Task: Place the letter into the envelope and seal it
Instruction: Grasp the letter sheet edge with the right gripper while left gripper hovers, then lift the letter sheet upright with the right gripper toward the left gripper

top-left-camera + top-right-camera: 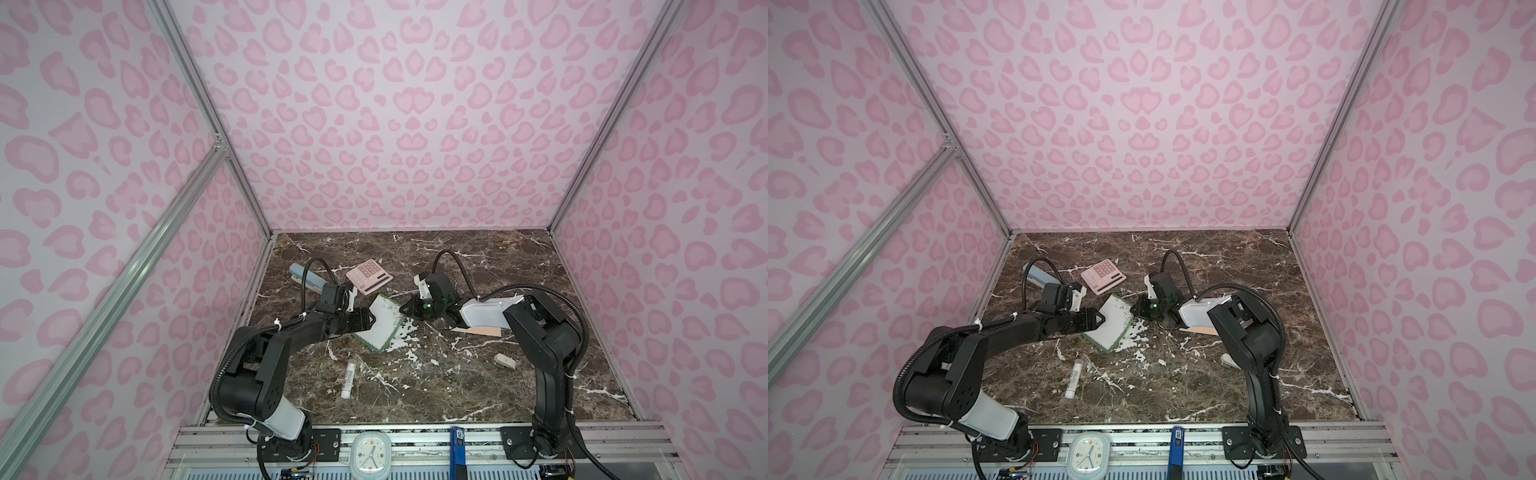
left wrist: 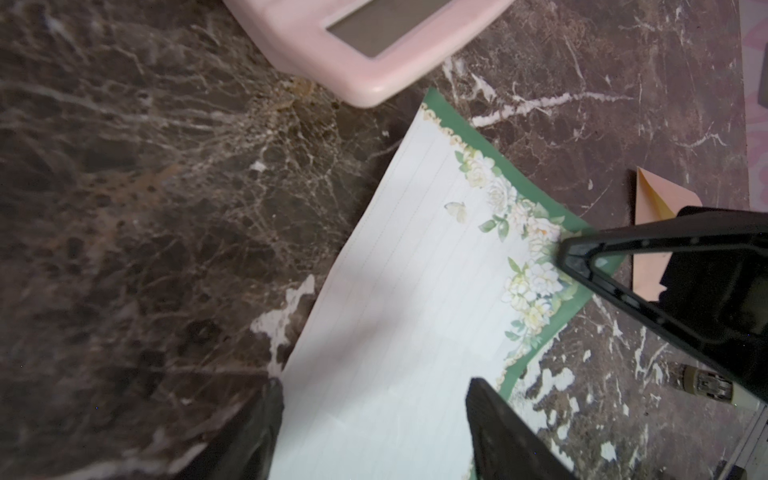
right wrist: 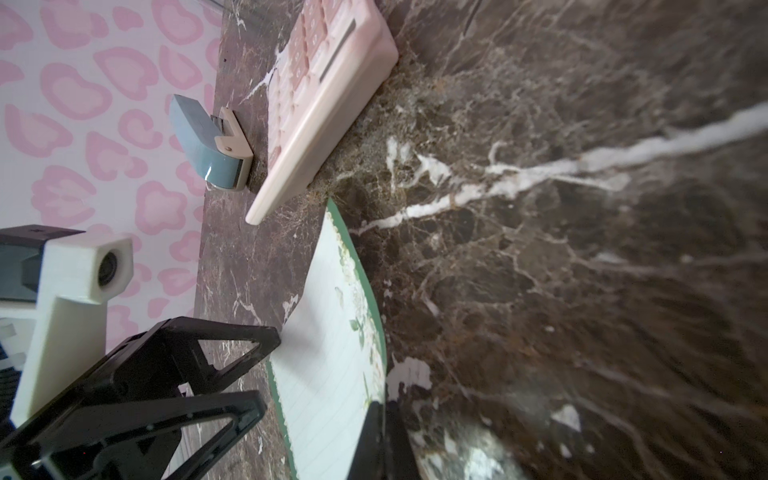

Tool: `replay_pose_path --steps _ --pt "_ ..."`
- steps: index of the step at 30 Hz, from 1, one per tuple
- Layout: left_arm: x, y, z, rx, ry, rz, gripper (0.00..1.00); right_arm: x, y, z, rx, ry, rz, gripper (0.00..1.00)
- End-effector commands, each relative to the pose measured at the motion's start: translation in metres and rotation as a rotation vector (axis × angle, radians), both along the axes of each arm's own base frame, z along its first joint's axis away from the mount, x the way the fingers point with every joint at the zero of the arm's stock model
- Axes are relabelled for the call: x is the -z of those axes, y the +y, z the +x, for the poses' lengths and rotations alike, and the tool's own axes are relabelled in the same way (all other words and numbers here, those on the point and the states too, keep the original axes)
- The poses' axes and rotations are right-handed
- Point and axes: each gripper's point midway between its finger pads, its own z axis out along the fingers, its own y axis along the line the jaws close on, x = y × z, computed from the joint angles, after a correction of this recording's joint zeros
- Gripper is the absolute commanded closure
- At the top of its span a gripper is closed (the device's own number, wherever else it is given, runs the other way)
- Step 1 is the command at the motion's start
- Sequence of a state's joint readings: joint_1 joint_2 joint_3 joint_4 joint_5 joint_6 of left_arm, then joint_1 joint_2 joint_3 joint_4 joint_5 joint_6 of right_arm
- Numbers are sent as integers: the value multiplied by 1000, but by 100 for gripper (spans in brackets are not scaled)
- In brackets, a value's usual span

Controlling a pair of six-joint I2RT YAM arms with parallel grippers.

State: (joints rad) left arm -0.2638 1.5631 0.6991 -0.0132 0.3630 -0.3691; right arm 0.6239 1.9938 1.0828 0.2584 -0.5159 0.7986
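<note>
White lined letter with green floral border; peach envelope; pink calculator; brown white-veined marble tabletop; pink-spotted walls.

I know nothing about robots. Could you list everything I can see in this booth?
letter: one, white with a green floral border, mid-table
envelope: one, peach, flat, right of the letter, partly behind the right arm
calculator: one, pink, behind the letter
stapler: one, blue-grey, far left by the wall
glue stick: one, white, lying in front of the letter
small beige object: one, near right, too small to identify
clock: one, white, on the front rail
table: one, dark brown marble
walls: three, pink leopard print
left gripper: one, black, open around the letter's edge
right gripper: one, black, shut on the letter's floral edge
</note>
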Motion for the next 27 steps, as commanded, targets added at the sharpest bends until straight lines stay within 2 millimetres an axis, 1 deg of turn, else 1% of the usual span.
replay_pose_path --steps 1,3,6,10,13,16,19,21,24,27 --pt "-8 -2 -3 18 -25 -11 25 -4 -2 0 -27 -41 -29 100" --pt "-17 -2 -6 28 -58 -8 23 -9 -3 -3 -53 -65 -35 100" --pt "-34 -3 -9 51 -130 33 19 -25 -4 -8 -102 -131 -26 100" --pt "-57 -3 -14 64 -227 62 16 -42 -9 -19 -182 -196 -57 100" --pt "-81 -2 -17 51 -312 50 14 -56 -16 -26 -228 -232 -93 100" --pt "-104 0 -20 34 -389 25 13 -76 -26 -30 -246 -265 -109 100" --pt "-127 0 -24 28 -462 -12 10 -105 -38 -29 -233 -311 -93 100" --pt "-141 -3 -28 34 -508 -50 8 -128 -45 -29 -217 -345 -65 100" --pt "-153 -8 -31 53 -558 -97 7 -160 -52 -31 -207 -402 -26 100" --pt "-160 -12 -32 74 -591 -124 6 -191 -55 -36 -215 -461 7 100"
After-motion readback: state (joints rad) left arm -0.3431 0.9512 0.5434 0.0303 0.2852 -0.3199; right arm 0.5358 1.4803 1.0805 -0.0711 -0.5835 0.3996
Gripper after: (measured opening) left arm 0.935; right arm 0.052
